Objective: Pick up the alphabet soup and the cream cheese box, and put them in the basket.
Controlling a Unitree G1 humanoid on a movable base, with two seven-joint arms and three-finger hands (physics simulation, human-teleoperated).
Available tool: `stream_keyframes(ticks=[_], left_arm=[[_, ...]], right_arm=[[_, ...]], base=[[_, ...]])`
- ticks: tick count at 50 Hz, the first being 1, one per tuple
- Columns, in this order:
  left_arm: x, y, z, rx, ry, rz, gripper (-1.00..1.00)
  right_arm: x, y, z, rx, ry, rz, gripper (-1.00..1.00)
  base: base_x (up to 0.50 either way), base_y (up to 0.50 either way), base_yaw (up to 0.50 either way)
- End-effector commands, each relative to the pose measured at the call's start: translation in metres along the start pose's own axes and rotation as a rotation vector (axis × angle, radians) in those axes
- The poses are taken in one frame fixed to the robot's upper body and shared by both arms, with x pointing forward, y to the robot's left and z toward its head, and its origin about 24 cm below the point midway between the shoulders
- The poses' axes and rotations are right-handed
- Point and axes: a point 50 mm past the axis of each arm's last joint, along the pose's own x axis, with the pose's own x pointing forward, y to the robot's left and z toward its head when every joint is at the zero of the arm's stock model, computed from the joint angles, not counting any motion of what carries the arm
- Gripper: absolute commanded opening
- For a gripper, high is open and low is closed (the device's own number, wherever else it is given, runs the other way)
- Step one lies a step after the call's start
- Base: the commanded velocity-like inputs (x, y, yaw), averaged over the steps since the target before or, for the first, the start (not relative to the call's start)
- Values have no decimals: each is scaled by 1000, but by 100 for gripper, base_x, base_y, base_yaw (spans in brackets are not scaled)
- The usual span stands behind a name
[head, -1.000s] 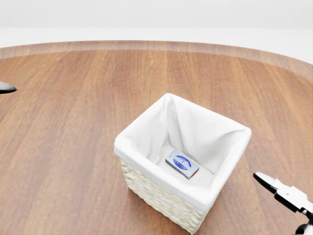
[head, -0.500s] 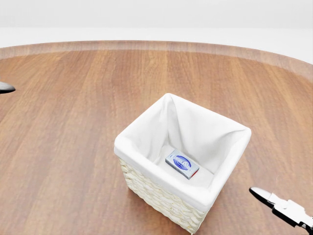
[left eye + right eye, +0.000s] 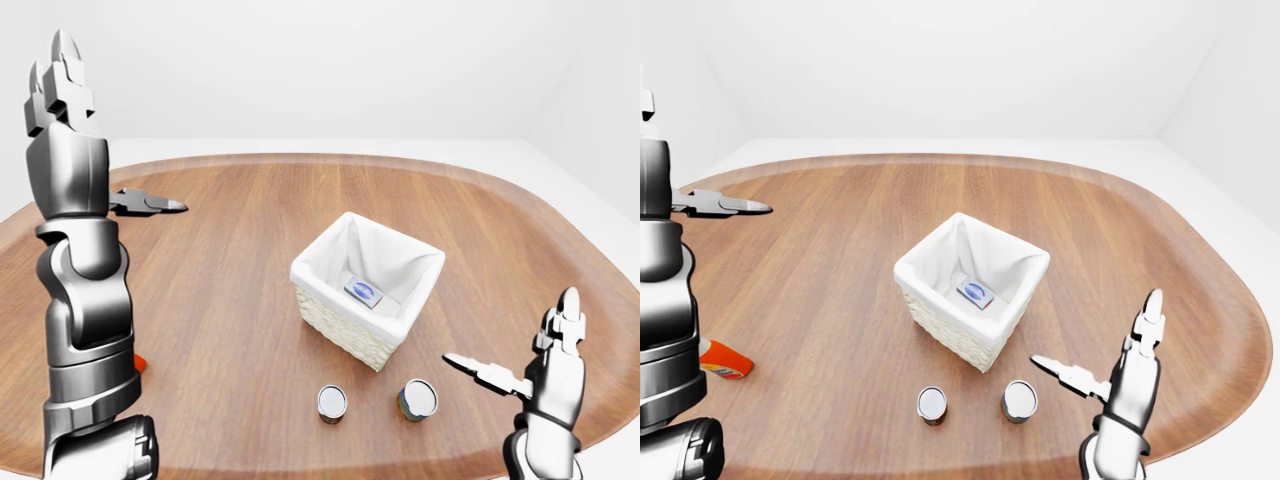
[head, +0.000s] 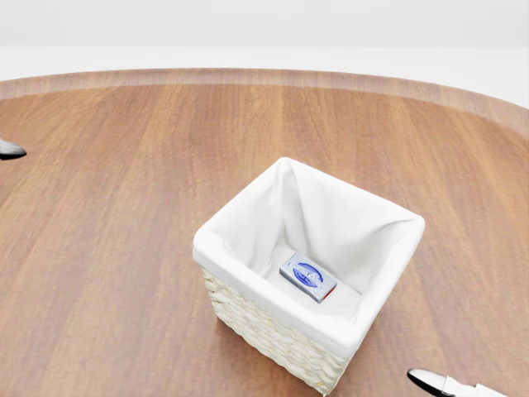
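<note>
Small blue-labelled cream cheese box (image 4: 307,277) seen flat inside square woven wicker basket (image 4: 273,331) (white cloth lining). Right hand (image 3: 520,375) spread open beside two cylindrical cans; left hand (image 3: 100,170) raised, fingers splayed, empty.

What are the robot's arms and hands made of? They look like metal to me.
Both arms are glossy dark-grey, chrome-like rounded segments, stacked like barrels. The left hand and right hand are blocky and lighter silver, with slim pointed fingers tipped black. No cables, sleeves or markings show.
</note>
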Motion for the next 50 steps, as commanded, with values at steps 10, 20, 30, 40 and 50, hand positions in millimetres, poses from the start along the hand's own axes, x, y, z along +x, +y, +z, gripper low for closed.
stream_keyframes(ticks=[10, 20, 30, 40, 50], left_arm=[[-1, -3, -1, 8, 7, -9, 100], [0, -3, -2, 5, 9, -9, 100], [-1, -3, -1, 2, 6, -9, 100], [-1, -2, -1, 2, 5, -8, 100], [-1, -2, 0, 2, 3, -8, 100]], right_arm=[[-25, -8, -11, -73, 104, 168, 100], [-34, -1, -26, -150, 171, 198, 100], [-39, 9, -31, -175, 188, 271, 100], [-45, 12, -37, -212, 211, 309, 100], [-49, 13, -40, -247, 217, 321, 100]], base=[[0, 0, 0], [0, 0, 0], [0, 0, 0], [0, 0, 0], [0, 0, 0]])
